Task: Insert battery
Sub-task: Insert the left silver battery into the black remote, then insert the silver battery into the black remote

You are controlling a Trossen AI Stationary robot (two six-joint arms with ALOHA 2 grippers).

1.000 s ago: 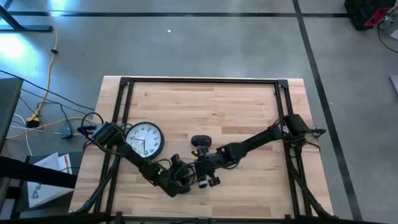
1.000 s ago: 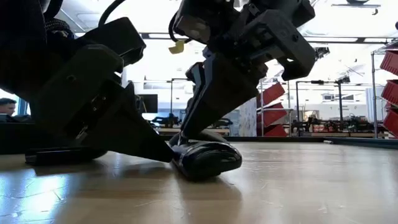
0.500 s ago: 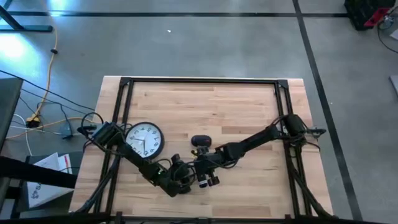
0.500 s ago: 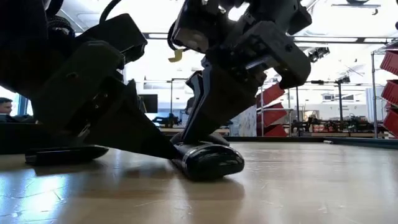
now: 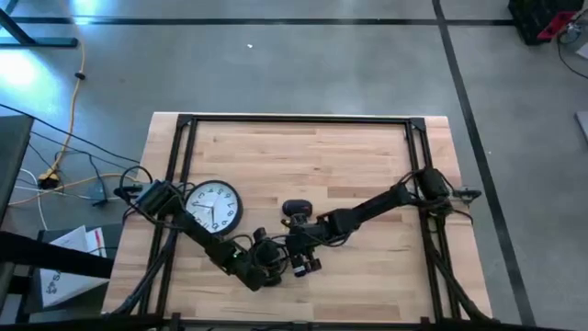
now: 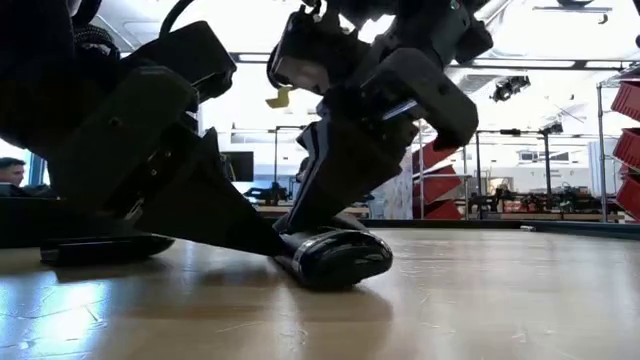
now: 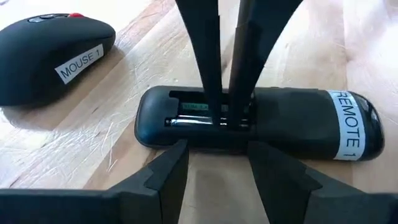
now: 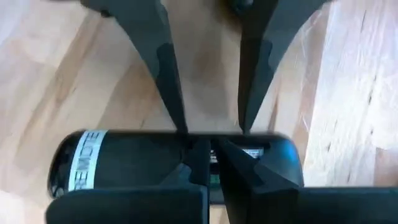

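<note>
Battery (image 7: 198, 109) sits in the remote's (image 7: 298, 121) open compartment, near the worktop's (image 5: 303, 156) front edge. High view: right gripper (image 5: 296, 260) has shifted slightly toward the left gripper (image 5: 273, 268). Low view: right arm has tilted further over the remote. Left wrist view: right fingers (image 7: 208, 74), nearly closed, press the battery; a mouse (image 7: 53, 56) lies nearby. Right wrist view: left fingers (image 8: 166, 68) stand spread, bracing the remote's edge. Seating appears nearly complete.

The right gripper (image 5: 296, 258) leaned further toward the worktop's left edge over the black plastic remote (image 7: 261, 121).
</note>
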